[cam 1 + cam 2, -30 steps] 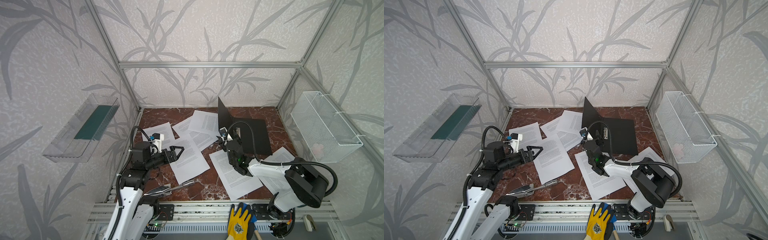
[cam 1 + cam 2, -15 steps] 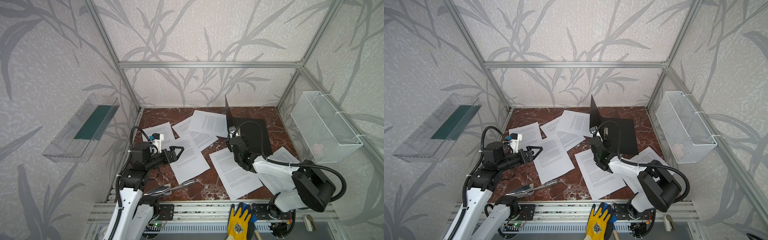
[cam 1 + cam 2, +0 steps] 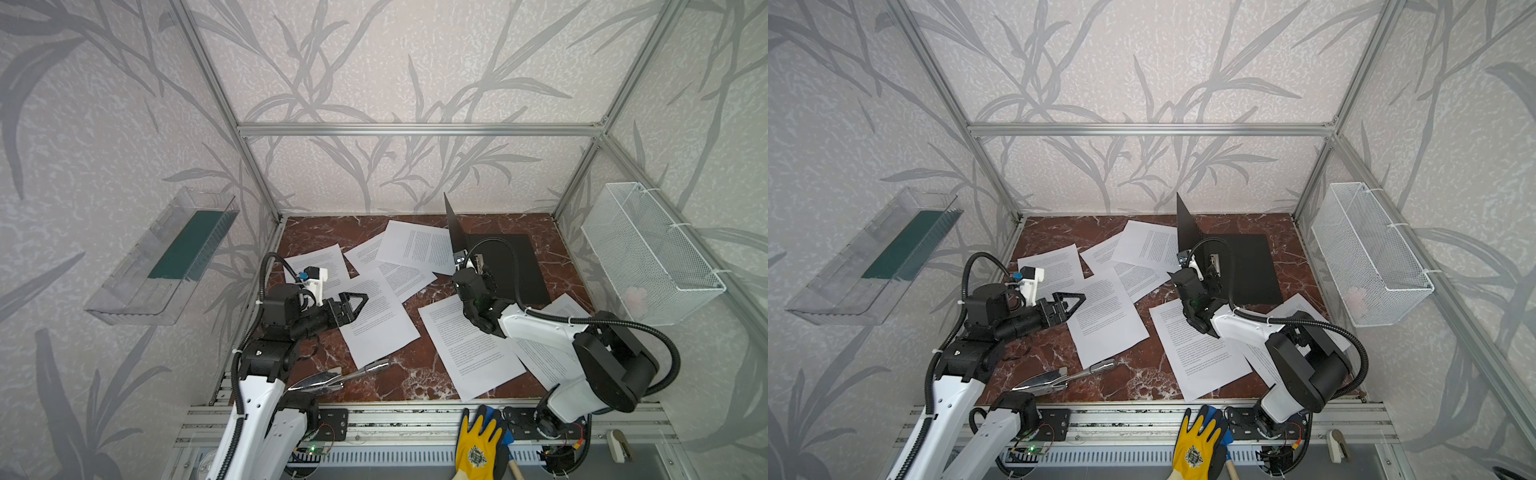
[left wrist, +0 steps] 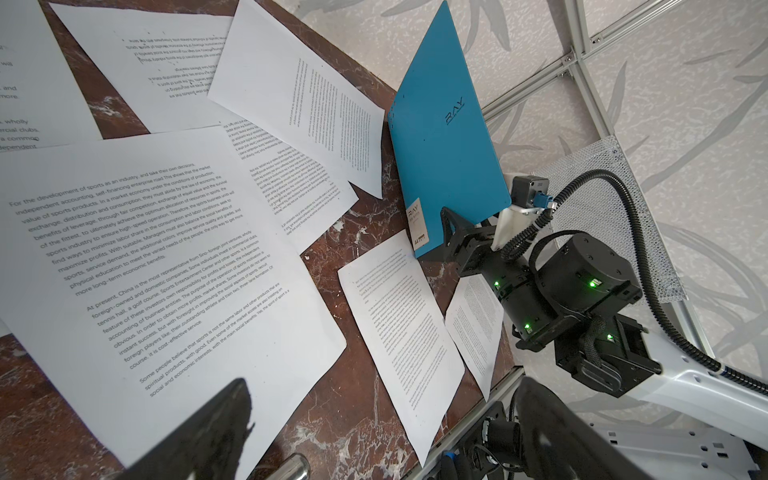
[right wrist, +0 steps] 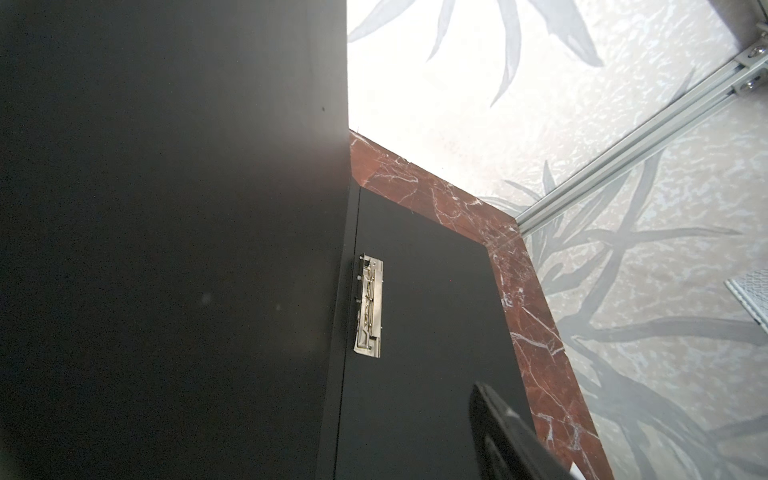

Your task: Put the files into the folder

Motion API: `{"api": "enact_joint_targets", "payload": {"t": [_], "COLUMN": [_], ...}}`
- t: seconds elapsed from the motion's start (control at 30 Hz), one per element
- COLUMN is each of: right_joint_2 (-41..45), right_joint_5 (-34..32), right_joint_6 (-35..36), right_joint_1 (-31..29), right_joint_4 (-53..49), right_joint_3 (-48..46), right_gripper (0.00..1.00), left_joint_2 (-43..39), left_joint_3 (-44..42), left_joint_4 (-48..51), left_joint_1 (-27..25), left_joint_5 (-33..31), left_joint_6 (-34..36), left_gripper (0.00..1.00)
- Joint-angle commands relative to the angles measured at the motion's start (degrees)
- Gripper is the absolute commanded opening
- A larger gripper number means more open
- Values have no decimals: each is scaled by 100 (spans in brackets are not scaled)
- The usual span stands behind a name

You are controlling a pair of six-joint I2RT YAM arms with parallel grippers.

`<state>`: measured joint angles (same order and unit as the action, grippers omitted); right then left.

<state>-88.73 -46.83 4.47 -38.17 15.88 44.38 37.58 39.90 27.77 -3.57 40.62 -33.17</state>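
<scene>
OPEN FOR FILING: The folder (image 4: 446, 137) sits at the back right of the red marble tabletop (image 3: 399, 374). Its blue "RAY" cover stands almost upright, while its black-lined other half lies flat with the metal clip (image 5: 368, 307) beside the spine. The right claw (image 4: 461, 226) straddles the upright cover's near lower corner with its jaws apart. One finger (image 4: 451, 222) rests against the blue outside, and the other finger (image 5: 498, 432) stands clear of the black inner face. The files (image 3: 376, 316) lie loose across the tabletop, all outside the folder. Several overlap, one lies just beside the upright cover, and two lie partly under the right arm. The left claw (image 3: 360, 300) hovers wide open and empty above the sheets on the left side. A shiny metal trowel (image 3: 332, 376) lies near the front edge.
</scene>
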Motion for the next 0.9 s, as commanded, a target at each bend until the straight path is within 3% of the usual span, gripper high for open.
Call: {"api": "enact_joint_targets", "payload": {"t": [0.0, 0.17, 0.33, 0.53, 0.67, 0.77, 0.87], "right_joint_2": [-4, 110, 140, 283, 488, 692, 797], "right_joint_5": [-142, 206, 647, 2001, 3203, 3750, 4570], "right_joint_6": [-140, -192, -169, -566, -919, -1229, -1762], "right_joint_1": [205, 227, -2, -549, -700, -511, 142], "right_joint_4": [-474, -471, -622, -1305, -1502, -1585, -1677], "right_joint_3": [281, 220, 311, 793, 1032, 1154, 1206], "right_gripper": [71, 73, 82, 99, 99, 99, 99], "left_joint_2": [-25, -32, -25, -22, -32, -2, 155], "left_joint_3": [-52, -53, -52, -45, -44, -44, -75], "left_joint_4": [-70, -73, -70, -78, -70, -108, -388], "left_joint_1": [28, 23, 24, 36, 33, 34, 24], "left_joint_5": [77, 77, 72, 64, 46, 62, 259], "left_joint_6": [-9, -6, -14, -21, -18, -40, -252], "left_gripper": [99, 99, 99, 99, 99, 99, 99]}}
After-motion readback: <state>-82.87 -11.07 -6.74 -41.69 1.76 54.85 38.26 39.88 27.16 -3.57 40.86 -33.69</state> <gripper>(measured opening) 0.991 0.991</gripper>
